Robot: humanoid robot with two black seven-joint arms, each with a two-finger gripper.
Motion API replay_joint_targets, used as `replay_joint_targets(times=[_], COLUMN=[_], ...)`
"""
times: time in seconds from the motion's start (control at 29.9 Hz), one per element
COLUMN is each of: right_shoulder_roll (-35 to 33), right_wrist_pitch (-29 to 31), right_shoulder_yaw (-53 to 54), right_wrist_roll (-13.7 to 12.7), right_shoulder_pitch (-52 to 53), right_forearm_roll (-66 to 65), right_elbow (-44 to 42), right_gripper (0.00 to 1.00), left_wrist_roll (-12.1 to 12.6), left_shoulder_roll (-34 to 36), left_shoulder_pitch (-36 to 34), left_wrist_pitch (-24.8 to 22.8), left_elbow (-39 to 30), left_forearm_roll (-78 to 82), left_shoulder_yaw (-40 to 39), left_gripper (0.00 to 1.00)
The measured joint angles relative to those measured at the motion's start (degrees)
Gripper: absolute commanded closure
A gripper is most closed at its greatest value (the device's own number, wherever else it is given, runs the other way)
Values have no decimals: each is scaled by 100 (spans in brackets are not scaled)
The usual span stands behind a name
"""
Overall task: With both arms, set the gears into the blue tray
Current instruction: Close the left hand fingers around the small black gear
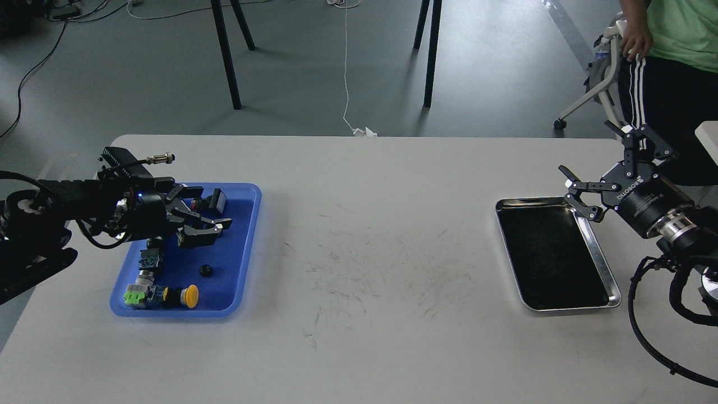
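Observation:
The blue tray lies on the left of the white table. One gear, a tiny black knob, rests on the tray floor near its middle. My left gripper hangs low over the tray's far half, open, with nothing seen between its fingers; it covers that part of the floor, so a second gear does not show. My right gripper hovers open and empty at the far right, high above the back right corner of a steel tray.
Several colourful push-button switches line the blue tray's left side and front. A steel tray with a dark inside lies at the right. A person stands beyond the table's far right corner.

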Motion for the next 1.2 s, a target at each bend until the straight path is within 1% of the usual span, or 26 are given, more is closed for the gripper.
replay_joint_targets(times=[0.17,0.2,0.27,0.4,0.5,0.57,0.64,0.77,0.84,0.97,1.07,1.2], right_shoulder_roll=[0,-1,-1,-1,-10,-10,-9,12,22,24,22,2], right_wrist_pitch=[0,0,0,0,0,0,0,0,0,0,0,0], right_shoulder_yaw=[5,5,5,5,5,5,3,-12,-12,-11,-8,-4], right_wrist_roll=[0,0,0,0,0,0,0,0,0,0,0,0], right_shoulder_pitch=[0,0,0,0,0,0,0,-6,-8,-9,-9,-12], right_forearm_roll=[0,0,0,0,0,0,0,-7,-8,-9,-9,-9], right_elbow=[-4,-5,-6,-14,-15,-18,-21,-24,-24,-29,-38,-41], right_gripper=[2,2,2,2,2,2,2,2,2,2,2,2], left_wrist_roll=[-1,0,1,1,-1,1,1,1,0,0,1,0], left_shoulder_roll=[-139,-182,-322,-556,-598,-599,-599,-600,-603,-612,-637,-694], left_shoulder_pitch=[139,176,221,308,452,494,543,615,621,623,623,628], left_wrist_pitch=[133,143,203,446,492,501,508,520,526,536,585,654], left_elbow=[166,266,536,959,1091,1120,1132,1169,1187,1198,1207,1208], left_forearm_roll=[45,47,47,23,16,14,4,-24,-33,-34,-36,-38], left_shoulder_yaw=[16,18,19,25,25,25,25,20,19,15,11,11], left_gripper=[11,12,17,17,18,19,22,22,25,26,30,31])
